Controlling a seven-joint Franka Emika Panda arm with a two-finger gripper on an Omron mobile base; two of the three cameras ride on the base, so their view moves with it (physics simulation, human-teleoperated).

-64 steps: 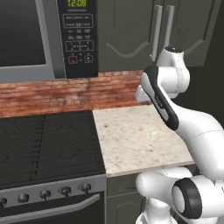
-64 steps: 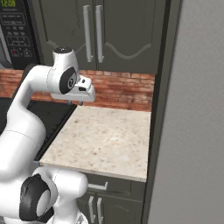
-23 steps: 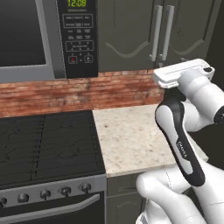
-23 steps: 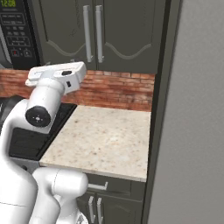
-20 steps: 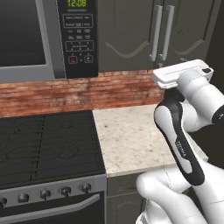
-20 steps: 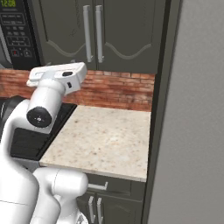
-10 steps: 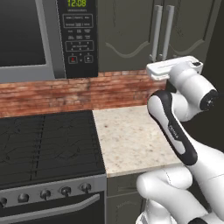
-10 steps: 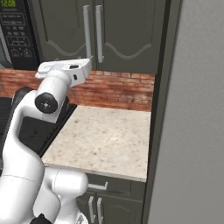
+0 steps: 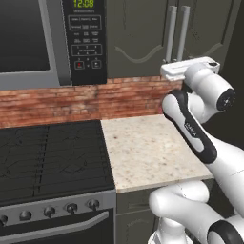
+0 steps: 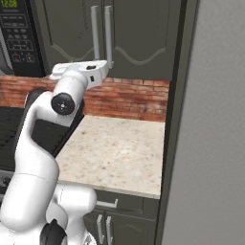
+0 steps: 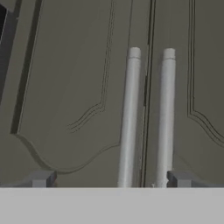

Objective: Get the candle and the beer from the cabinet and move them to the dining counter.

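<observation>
Facing the cabinet (image 11: 78, 87), the gripper (image 11: 109, 178) has its fingertips (image 11: 41, 178) spread wide apart, holding nothing. Both doors are shut, filling the hand view; their two pale bar handles (image 11: 130, 118) run vertically, side by side at centre right. In the left base view the arm's hand (image 9: 188, 68) sits at upper right, above the small speckled counter slab (image 9: 147, 147).

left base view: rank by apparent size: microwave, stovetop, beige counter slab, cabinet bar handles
1. microwave and stovetop: look alike, both cropped, not ranked apart.
2. beige counter slab.
3. cabinet bar handles, thinnest by far.
</observation>
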